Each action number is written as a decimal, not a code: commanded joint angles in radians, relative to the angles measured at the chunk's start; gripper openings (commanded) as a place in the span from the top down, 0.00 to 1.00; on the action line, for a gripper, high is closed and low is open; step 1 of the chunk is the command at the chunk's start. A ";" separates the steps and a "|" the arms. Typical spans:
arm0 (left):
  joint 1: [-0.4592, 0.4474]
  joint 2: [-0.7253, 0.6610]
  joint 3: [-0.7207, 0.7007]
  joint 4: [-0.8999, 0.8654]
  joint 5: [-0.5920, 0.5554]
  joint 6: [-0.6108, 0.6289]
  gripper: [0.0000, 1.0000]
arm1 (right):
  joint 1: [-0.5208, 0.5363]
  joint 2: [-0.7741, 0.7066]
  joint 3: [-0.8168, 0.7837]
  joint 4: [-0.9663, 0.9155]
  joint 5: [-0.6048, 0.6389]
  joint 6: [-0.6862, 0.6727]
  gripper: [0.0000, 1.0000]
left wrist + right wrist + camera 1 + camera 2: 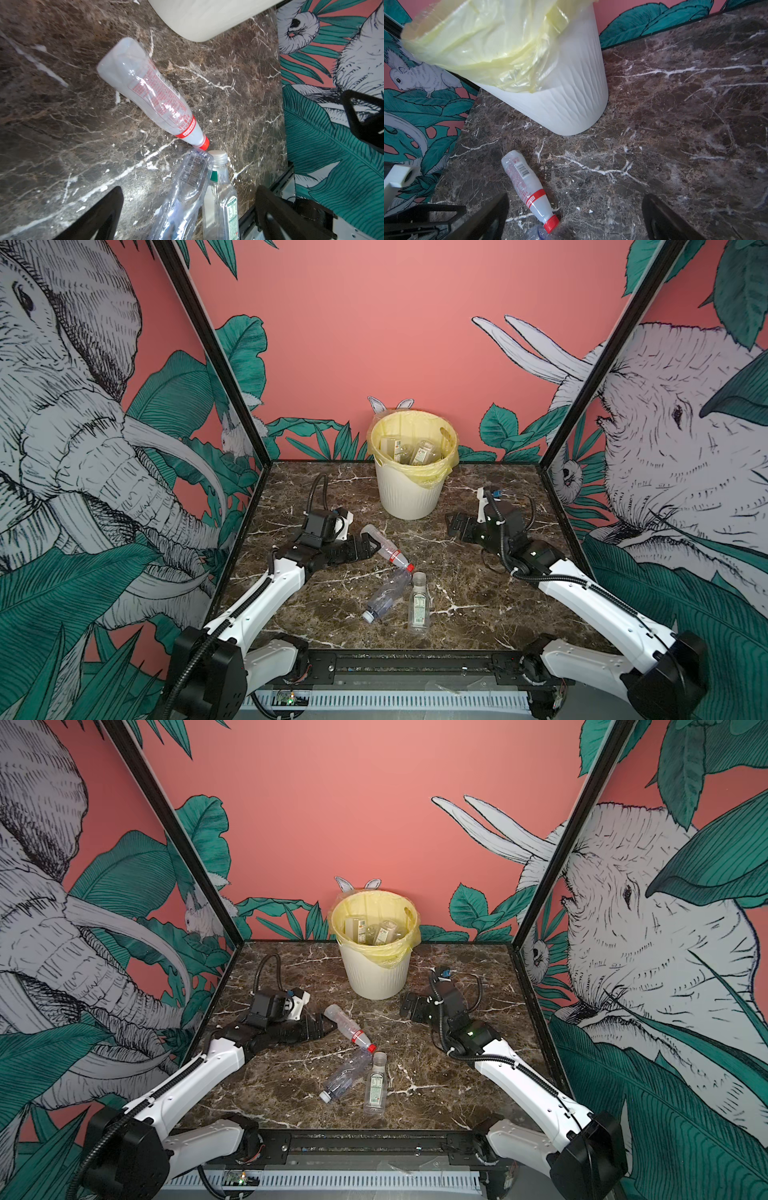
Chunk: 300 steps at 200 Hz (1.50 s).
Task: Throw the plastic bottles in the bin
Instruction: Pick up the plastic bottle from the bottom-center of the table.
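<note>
Claws both stand wide and empty. The left claw [374, 544] lies just beside the red-capped bottle [384, 549] on the bench [478, 593]; a crumpled clear bottle [386, 593] and a green-labelled bottle [417, 605] crowd its cap. The right claw [454, 526] sits near the bin [409, 493], which has bottles inside. I would straddle the red-capped bottle's mid-body squarely, clear of its neighbours.

Bin [409, 497]: cream, yellow-lined, upright, holds bottles [419, 454].
Before me: red-capped bottle [382, 547], crushed bottle [386, 593], green-labelled bottle [417, 608], lying clustered.
</note>
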 commanded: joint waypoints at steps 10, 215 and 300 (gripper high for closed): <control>-0.051 -0.021 0.013 -0.074 -0.017 0.033 0.01 | 0.000 -0.022 -0.024 0.002 -0.026 0.051 0.01; -0.264 0.002 -0.044 -0.176 -0.209 0.096 0.01 | 0.000 -0.050 -0.174 0.056 -0.061 0.117 0.01; -0.343 0.109 -0.012 -0.202 -0.276 0.129 0.01 | 0.000 0.039 -0.136 0.086 -0.076 0.120 0.01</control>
